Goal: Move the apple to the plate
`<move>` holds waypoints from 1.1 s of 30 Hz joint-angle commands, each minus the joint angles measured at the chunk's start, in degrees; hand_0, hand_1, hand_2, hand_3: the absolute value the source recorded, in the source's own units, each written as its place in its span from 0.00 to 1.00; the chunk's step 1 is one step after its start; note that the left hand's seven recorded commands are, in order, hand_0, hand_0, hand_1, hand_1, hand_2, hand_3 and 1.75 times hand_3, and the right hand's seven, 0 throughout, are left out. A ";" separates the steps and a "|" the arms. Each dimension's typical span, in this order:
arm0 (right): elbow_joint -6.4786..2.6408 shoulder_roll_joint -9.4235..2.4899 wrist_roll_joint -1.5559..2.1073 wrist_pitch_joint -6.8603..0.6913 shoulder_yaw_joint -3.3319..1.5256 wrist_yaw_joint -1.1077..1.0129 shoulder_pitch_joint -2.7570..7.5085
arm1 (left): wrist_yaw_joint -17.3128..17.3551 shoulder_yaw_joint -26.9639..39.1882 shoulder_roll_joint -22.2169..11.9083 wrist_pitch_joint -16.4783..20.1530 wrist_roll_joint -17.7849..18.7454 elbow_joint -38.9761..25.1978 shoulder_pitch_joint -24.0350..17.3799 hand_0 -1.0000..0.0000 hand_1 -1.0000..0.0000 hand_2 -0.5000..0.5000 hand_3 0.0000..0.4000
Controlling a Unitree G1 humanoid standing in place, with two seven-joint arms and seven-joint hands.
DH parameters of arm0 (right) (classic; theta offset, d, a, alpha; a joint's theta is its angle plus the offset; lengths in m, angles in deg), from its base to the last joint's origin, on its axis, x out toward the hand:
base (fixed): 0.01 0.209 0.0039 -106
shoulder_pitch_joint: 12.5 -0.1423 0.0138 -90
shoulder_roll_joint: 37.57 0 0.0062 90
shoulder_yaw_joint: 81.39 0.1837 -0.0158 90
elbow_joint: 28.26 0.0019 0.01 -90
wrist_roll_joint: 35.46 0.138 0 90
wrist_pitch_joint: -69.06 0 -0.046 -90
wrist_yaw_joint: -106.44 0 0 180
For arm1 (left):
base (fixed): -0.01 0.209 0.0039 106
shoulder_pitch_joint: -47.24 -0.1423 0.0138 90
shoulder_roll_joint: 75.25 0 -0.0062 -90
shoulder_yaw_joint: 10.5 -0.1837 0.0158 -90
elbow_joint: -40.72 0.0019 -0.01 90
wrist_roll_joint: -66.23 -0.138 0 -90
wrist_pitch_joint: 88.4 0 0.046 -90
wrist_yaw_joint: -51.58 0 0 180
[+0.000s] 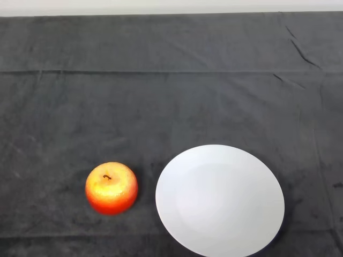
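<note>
Red and yellow, the apple (pixel 111 188) stands stem-up on the dark cloth surface (pixel 171 96) just left of the bare white plate (pixel 220 199), apart from it, untouched; with no hand showing, reaching and grasping seem the step ahead.

Before me, on the dark cloth (pixel 171 96): one apple (pixel 111 188), red-orange with a yellow crown, upright, stem up, at my lower left. One white plate (pixel 220 200), round, holding nothing, just to the apple's right, near it but not touching; its lower rim runs past the view's bottom edge.
</note>
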 commanded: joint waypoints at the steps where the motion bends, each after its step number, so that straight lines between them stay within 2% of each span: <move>1: 1.56 0.37 1.59 -0.08 0.56 0.31 1.24 | -0.54 -0.89 -2.06 1.19 -0.98 -3.14 -1.54 1.00 1.00 0.50 0.00; 12: 1.64 0.34 1.60 -0.08 0.54 0.34 1.27 | -0.61 -3.16 -2.52 5.78 -2.67 -7.97 -1.68 1.00 1.00 0.50 0.00; 33: 1.74 0.30 1.63 -0.09 0.51 0.39 1.31 | -0.97 -10.73 -4.49 21.90 -8.07 -24.58 0.36 1.00 1.00 0.50 0.00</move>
